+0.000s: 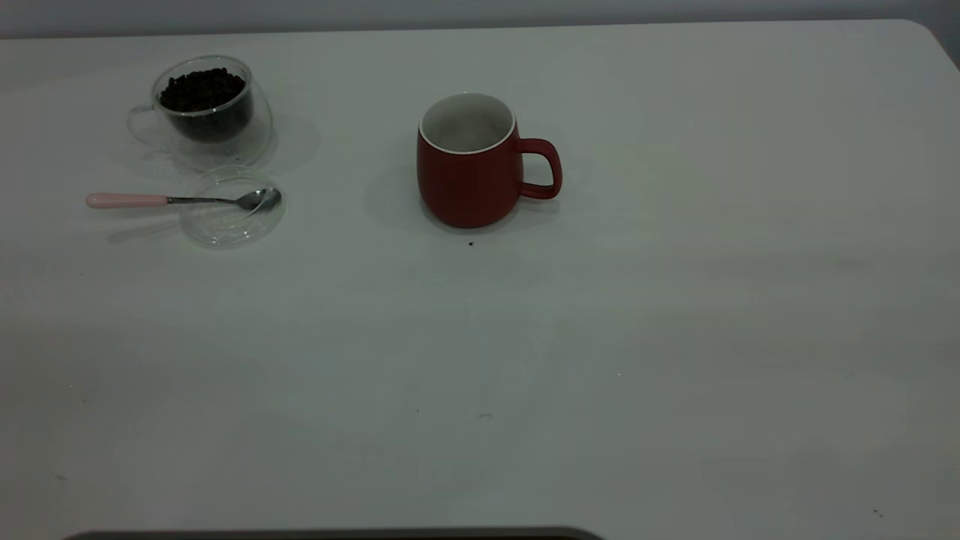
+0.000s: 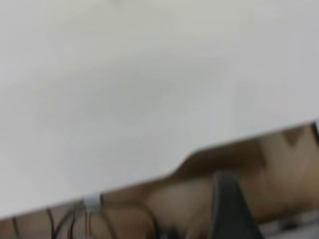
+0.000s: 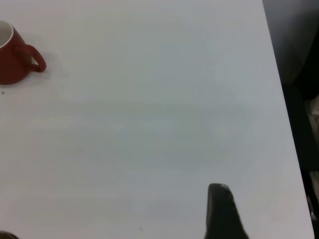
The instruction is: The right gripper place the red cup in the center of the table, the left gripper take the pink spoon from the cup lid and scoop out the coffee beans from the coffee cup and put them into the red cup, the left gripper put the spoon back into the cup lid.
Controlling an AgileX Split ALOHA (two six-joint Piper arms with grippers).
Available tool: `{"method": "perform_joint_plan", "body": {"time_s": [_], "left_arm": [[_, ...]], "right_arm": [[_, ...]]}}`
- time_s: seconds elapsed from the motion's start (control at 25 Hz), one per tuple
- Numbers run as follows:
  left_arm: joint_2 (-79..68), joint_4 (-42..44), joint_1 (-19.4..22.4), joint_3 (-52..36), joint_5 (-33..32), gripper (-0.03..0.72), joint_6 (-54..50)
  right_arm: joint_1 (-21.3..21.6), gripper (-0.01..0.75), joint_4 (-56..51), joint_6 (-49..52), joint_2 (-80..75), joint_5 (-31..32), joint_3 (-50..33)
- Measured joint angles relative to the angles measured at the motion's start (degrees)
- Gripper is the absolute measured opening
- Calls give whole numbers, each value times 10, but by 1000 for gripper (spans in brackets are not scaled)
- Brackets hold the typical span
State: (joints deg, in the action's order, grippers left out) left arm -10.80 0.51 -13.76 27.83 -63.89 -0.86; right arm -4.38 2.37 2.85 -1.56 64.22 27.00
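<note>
The red cup (image 1: 470,178) stands upright near the middle of the bench (image 1: 675,337), handle toward the right. At far left, the coffee cup (image 1: 206,112) holds coffee beans (image 1: 202,90). Just beside it, the pink spoon (image 1: 172,199) rests with its bowl on the cup lid (image 1: 225,221).

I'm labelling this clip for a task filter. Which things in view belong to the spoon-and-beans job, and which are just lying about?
Belongs to the job:
red cup, upright near mid-table
coffee cup holding coffee beans
cup lid, flat in front of the coffee cup
pink spoon, bowl resting on the lid
table

Just lying about:
a few dark specks on the table; nothing else.
</note>
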Motion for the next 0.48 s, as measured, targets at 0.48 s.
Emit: {"method": "perform_joint_plan", "body": {"time_s": [0.48], "left_arm": [[118, 0, 117, 0, -10, 480, 0]], "right_arm": [[0, 486, 0, 0, 0, 0, 0]]}}
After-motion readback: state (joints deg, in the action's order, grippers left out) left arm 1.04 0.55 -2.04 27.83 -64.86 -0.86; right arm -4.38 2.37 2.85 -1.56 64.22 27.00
